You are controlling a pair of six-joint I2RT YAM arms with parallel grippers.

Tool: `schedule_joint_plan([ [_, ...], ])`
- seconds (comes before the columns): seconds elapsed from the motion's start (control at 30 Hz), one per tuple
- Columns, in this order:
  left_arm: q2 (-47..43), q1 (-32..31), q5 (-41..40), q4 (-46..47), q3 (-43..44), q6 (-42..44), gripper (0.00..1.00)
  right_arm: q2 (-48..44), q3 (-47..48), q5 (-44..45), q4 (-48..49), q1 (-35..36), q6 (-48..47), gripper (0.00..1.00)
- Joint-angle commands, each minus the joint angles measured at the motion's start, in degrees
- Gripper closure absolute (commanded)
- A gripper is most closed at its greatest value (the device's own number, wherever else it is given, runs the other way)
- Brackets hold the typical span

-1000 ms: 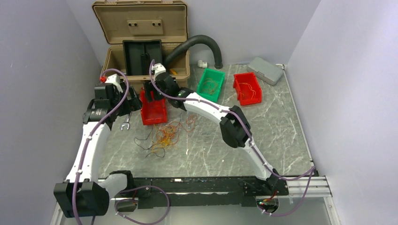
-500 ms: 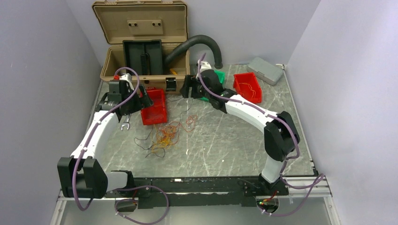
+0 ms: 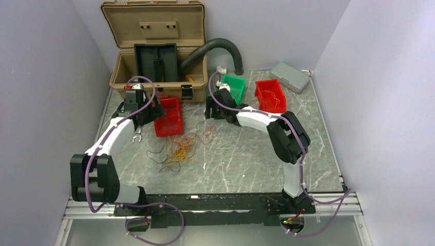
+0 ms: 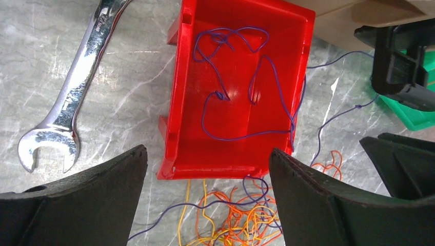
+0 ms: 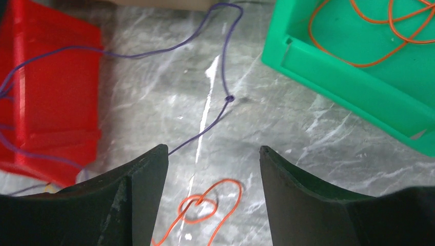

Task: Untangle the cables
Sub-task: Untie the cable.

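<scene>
The cables (image 3: pixel 179 147) lie as a loose tangle of orange, yellow and dark wires on the marble table in front of a red bin (image 3: pixel 168 119). Seen from the left wrist, that tangle (image 4: pixel 241 223) sits just below the red bin (image 4: pixel 231 148), which holds a purple wire (image 4: pixel 221 95) trailing out over its edge. My left gripper (image 3: pixel 153 109) (image 4: pixel 206 151) hangs open above the bin's near edge, holding nothing. My right gripper (image 3: pixel 209 110) (image 5: pixel 213 148) is open over bare table, above a small orange wire loop (image 5: pixel 205 205) and near a purple strand (image 5: pixel 225 97).
A steel wrench (image 3: pixel 137 136) (image 4: pixel 66 107) lies left of the red bin. A green bin (image 3: pixel 233 88) (image 5: pixel 359 66) and a second red bin (image 3: pixel 270 95) hold orange wires. Behind stand an open tan toolbox (image 3: pixel 154 46), a black hose (image 3: pixel 218 45) and a grey box (image 3: pixel 290 77).
My right gripper left the near red bin, swung right and came down between the bins. My left gripper moved right, up to the red bin. Both jaws narrowed slightly.
</scene>
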Motion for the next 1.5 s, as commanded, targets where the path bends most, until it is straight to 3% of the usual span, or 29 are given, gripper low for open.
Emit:
schedule_joint_plan([
  [0.0,1.54,-0.05,-0.29,4.75,-0.84,-1.31,0.1,3.35,3.41,2.37,7.12,-1.46,2.03,0.33],
  [0.33,-5.92,-1.97,-5.15,7.65,-7.71,-4.92,0.06,15.79,13.96,0.98,9.54,-2.22,-0.7,0.38],
  [0.4,-7.34,-2.02,-5.04,7.58,-8.23,-4.85,0.06,17.09,15.84,0.29,8.9,-2.18,-1.62,0.5],
  [0.43,-8.11,-2.17,-5.11,7.4,-8.39,-4.83,0.06,17.01,15.7,0.09,9.35,-2.18,-1.93,0.61],
  [0.47,-9.05,-2.64,-5.46,7.17,-8.65,-4.8,0.06,16.4,14.88,-0.05,9.9,-2.2,-1.95,0.81],
  [0.53,-11.32,-4.65,-7.12,7.5,-9.49,-4.21,0.06,12.86,10.47,0.02,12.55,-2.19,-2.1,1.0],
  [0.73,-15.09,-11.04,-9.27,7.48,-10.21,-2.97,0.06,-8.56,-12.07,-0.43,21.53,-2.04,-2.2,1.0],
  [1.07,-15.72,-17.54,-8.97,6.18,-7.74,0.35,0.06,-42.92,-32.43,-0.35,9.19,-1.98,-5.39,1.0],
  [1.27,-15.38,-19.02,-6.07,6.06,-5.99,2.84,0.06,-58.02,-31.35,-4.41,0.7,-1.93,-11.13,1.0],
  [1.47,-10.78,-20.08,-1.59,4.48,-0.18,5.8,0.06,-58.97,-21.26,-12.75,-7.68,-1.77,-14.49,1.0],
])
